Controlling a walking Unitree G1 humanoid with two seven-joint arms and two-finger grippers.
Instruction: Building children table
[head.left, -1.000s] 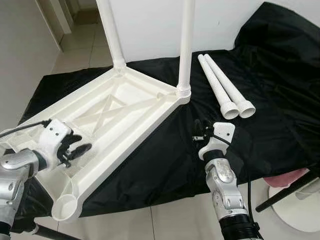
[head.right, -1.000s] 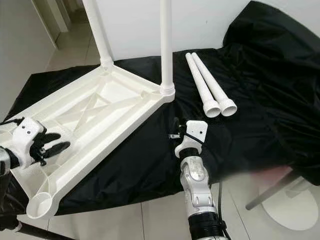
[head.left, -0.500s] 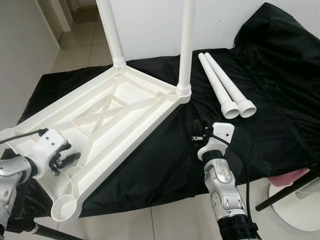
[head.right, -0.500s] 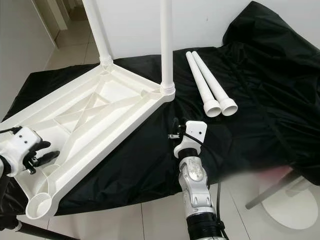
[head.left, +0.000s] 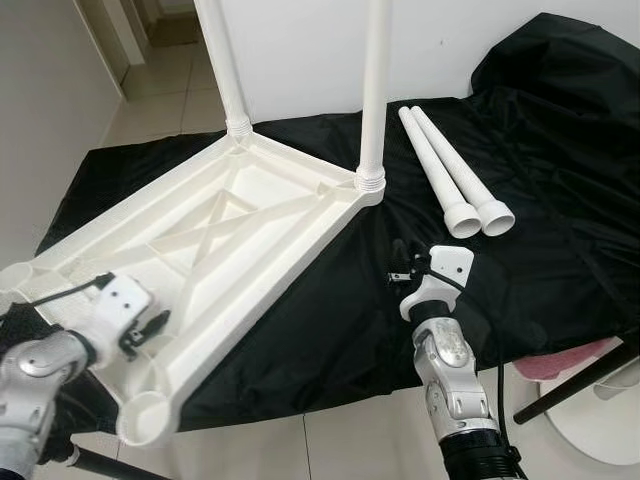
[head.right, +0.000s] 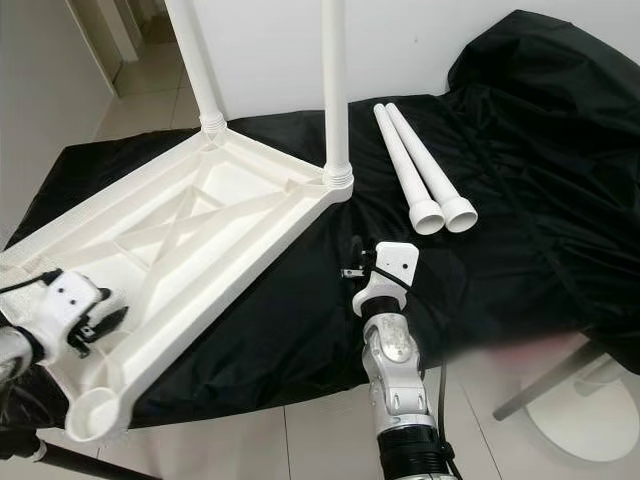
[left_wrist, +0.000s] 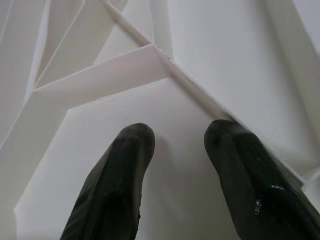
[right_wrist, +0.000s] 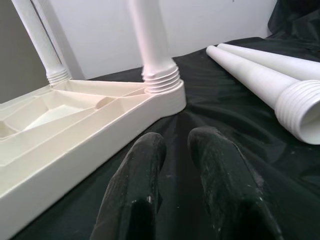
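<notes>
**Upturned tabletop on the black-draped counter, two legs fitted, two lying loose**

A white moulded plastic children's tabletop (head.left: 215, 240) lies upside down on a counter covered in black cloth (head.left: 560, 230), its ribbed underside facing up. Two long white plastic tube legs are screwed in and stand upright: one at the far corner (head.left: 222, 60), the other at the corner nearest the middle of the counter (head.left: 374, 90). Two more white tube legs (head.left: 452, 170) lie side by side and touching on the cloth, to the right of the tabletop and well apart from it, threaded ends toward the robot. An empty round socket (head.left: 147, 415) shows at the tabletop's near corner, which overhangs the counter edge.

The left pincer (head.left: 148, 328) sits over the near left part of the tabletop's underside. In the left wrist view its black fingers (left_wrist: 117, 185) are parted a little, with nothing between them, pointing at a flat panel beside a rib.

The right pincer (head.left: 401, 268) hovers low over the black cloth, just right of the tabletop's long edge and near the standing leg's corner. Its fingers (right_wrist: 135, 195) are almost together and empty.

Pale floor tiles (head.left: 350, 440) show below the counter.
</notes>
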